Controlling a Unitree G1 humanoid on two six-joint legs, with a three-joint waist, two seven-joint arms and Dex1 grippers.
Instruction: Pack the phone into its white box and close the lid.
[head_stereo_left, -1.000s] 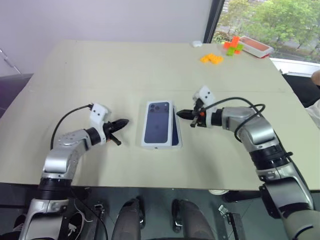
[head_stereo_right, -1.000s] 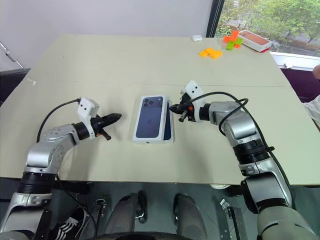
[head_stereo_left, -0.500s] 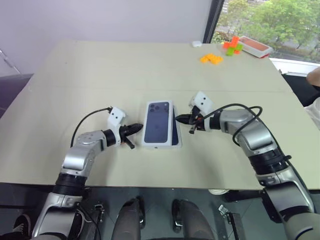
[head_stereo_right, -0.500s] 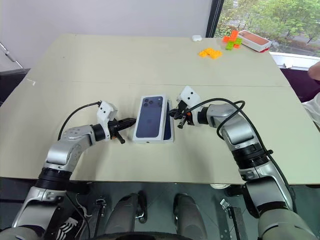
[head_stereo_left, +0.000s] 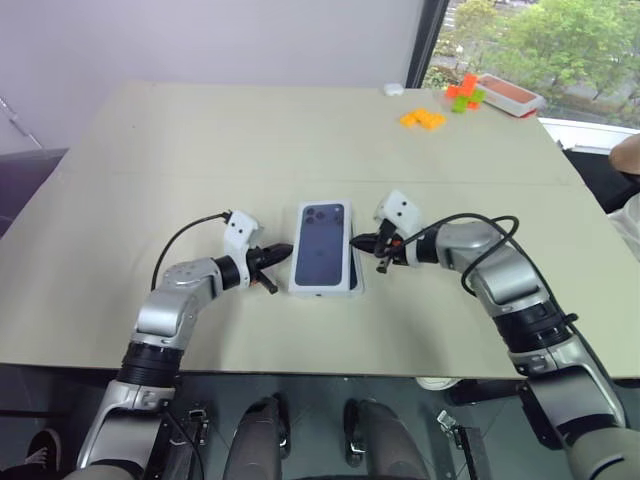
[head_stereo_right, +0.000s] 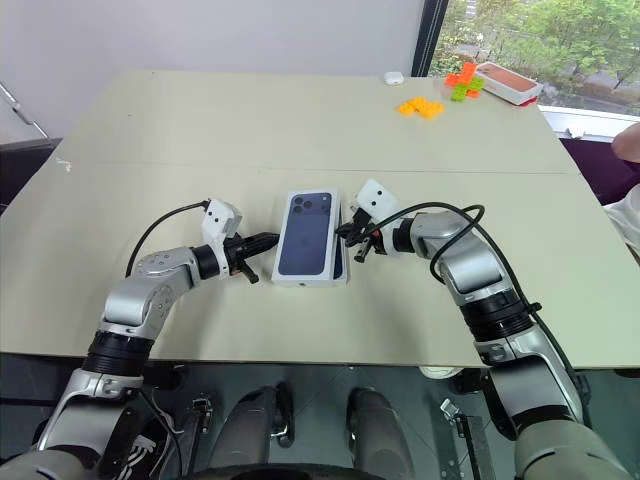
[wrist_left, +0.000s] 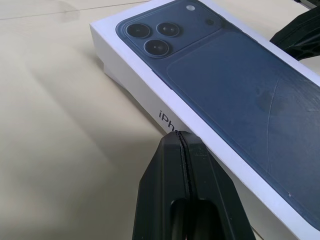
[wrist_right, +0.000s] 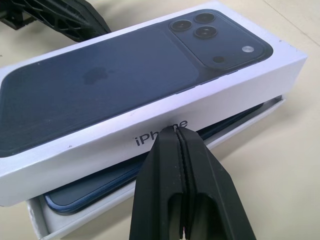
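Observation:
The lid (head_stereo_left: 323, 247), white with a dark phone back printed on top, lies on the white box (wrist_right: 40, 220) at mid-table, a little off to the left. Under its right side a strip of the navy phone (wrist_right: 85, 192) shows inside the box. My left gripper (head_stereo_left: 288, 250) is shut, and its tip (wrist_left: 182, 136) rests against the lid's left side wall. On the opposite side my right gripper (head_stereo_left: 357, 243) is also shut, its tip (wrist_right: 176, 131) at the lid's right wall by the printed lettering. Neither holds anything.
Orange bricks (head_stereo_left: 423, 118), orange and green bricks (head_stereo_left: 462, 92) and a red-and-white tray (head_stereo_left: 511, 92) sit at the table's far right corner, with a small white object (head_stereo_left: 393, 88) nearby. A person's arm (head_stereo_left: 628, 155) shows at the right edge.
My left gripper has moved right, up to the lid's left side. The lid has slid slightly right over the box. The right gripper has stayed by the lid's right side.

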